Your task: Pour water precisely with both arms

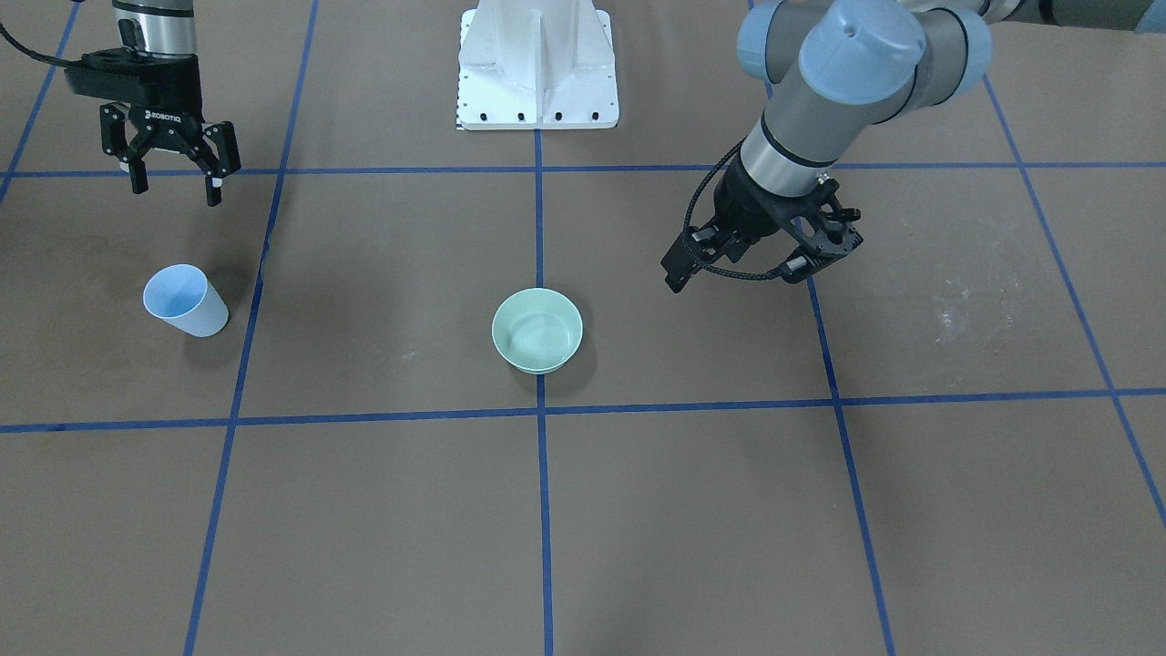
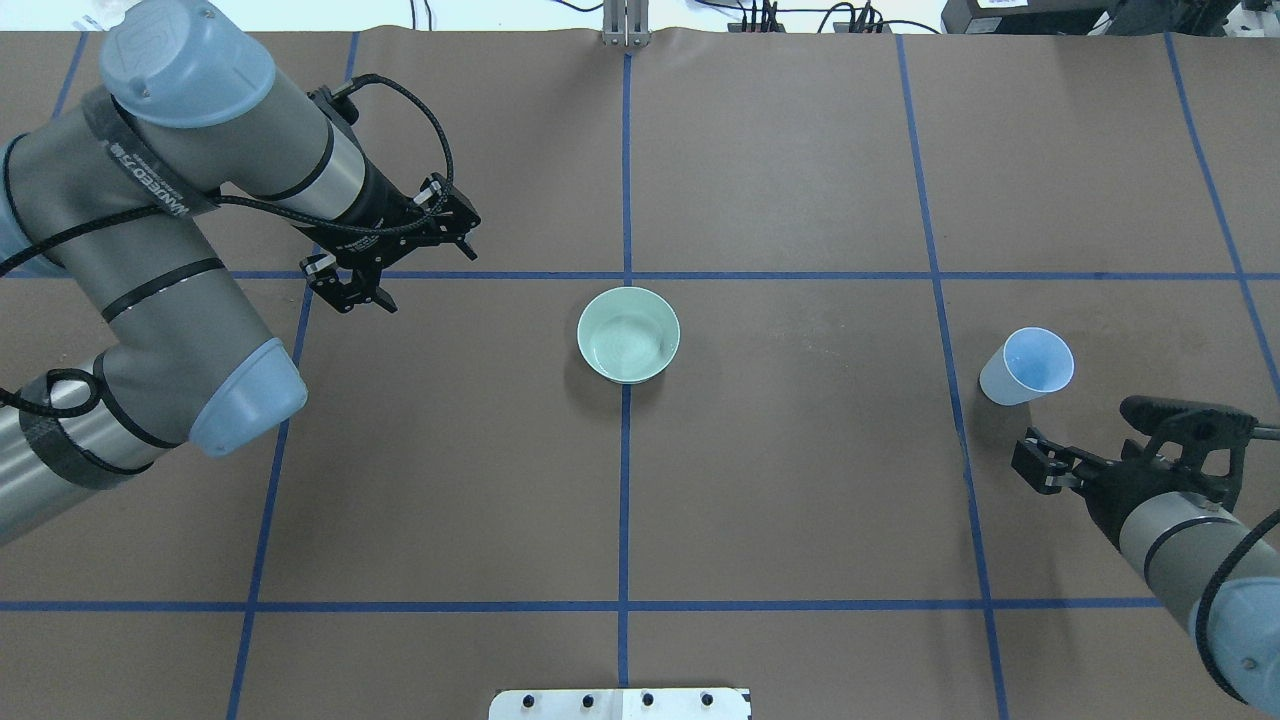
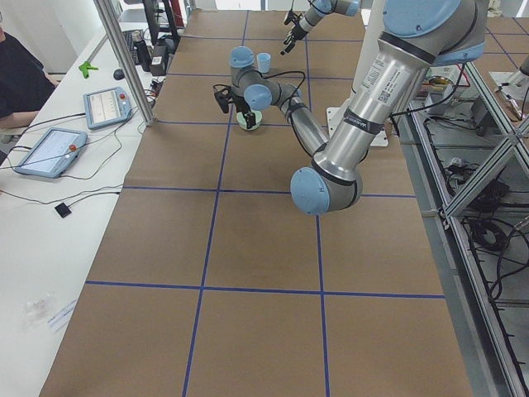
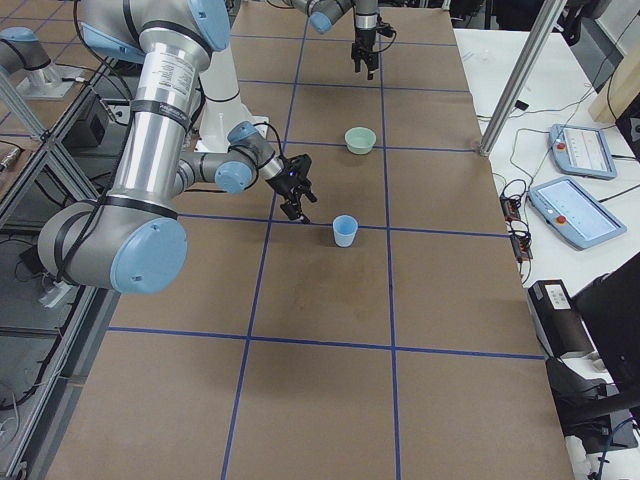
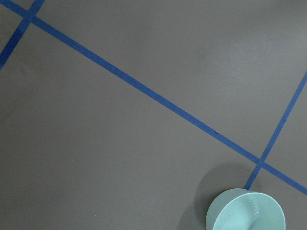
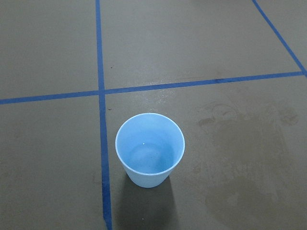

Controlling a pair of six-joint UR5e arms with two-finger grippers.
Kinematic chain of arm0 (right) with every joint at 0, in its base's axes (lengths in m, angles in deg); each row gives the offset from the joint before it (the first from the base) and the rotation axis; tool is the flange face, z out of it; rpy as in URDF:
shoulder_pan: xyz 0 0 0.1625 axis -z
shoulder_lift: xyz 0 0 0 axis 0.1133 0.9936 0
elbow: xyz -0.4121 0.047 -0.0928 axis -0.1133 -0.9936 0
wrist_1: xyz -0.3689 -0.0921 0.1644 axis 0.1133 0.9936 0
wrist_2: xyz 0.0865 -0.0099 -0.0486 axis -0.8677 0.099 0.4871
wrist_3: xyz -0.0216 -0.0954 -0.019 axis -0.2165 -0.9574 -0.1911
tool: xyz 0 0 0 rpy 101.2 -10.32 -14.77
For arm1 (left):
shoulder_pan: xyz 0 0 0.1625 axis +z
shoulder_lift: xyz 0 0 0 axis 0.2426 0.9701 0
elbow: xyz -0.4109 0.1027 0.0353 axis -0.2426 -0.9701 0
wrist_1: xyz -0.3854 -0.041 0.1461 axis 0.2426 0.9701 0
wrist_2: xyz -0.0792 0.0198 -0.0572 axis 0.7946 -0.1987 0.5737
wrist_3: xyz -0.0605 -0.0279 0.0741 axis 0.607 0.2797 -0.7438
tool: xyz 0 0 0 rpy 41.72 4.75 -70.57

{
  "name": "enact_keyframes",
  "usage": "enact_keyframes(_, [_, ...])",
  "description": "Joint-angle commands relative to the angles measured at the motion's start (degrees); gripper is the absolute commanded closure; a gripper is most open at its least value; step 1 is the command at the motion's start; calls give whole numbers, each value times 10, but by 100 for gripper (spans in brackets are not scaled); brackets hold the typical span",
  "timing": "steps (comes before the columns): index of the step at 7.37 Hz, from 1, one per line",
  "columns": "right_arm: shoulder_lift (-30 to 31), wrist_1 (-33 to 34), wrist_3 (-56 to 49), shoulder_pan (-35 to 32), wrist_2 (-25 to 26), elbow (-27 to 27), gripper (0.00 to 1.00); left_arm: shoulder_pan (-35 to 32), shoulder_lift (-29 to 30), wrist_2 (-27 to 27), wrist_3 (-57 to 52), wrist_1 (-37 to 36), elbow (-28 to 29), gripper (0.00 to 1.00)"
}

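The right gripper (image 1: 176,189) hung with its two black fingers spread wide and nothing between them. It was above the table, on the robot's side of a light-blue cup (image 6: 144,178) and apart from it. The cup stood upright, touched by nothing, close to a blue tape line (image 6: 101,158). Its pale inside showed one tiny bright speck, and whether any liquid lay in it could not be told. A darker, blotchy stain (image 6: 244,158) marked the brown paper beside the cup.

The left gripper (image 2: 405,270) was also spread wide and empty. It was tilted at the end of the left arm (image 2: 200,120) and hung above a tape crossing, well apart from the bowl. The mint-green bowl (image 2: 581,335) sat upright in the middle of the table (image 2: 800,450), astride the centre tape line. It lay between the two grippers, far from the cup.

No water showed in the bowl. There were only faint rings and soft white glints on the glossy green inside. The left wrist camera caught the same sheen at the lower edge of its view.

The white bolted pedestal (image 1: 537,64) stood at the robot's edge of the table.
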Motion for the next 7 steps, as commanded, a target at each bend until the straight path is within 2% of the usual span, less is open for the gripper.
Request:
enact_keyframes(1, [-24, 1, 12, 27, 81, -63, 1, 2, -3, -1, 1, 0, 0, 0])
enact_keyframes(3, [-54, -2, 13, 32, 124, -117, 1, 2, -3, -1, 1, 0, 0, 0])
enact_keyframes(5, [-65, -4, 15, 32, 163, -135, 1, 3, -3, -1, 1, 0, 1, 0])
enact_keyframes(6, [-80, -4, 16, 32, 185, -162, 1, 3, -3, -1, 1, 0, 2, 0])
enact_keyframes(7, [-81, -6, 30, 33, 189, -172, 1, 4, -3, -3, 1, 1, 4, 0])
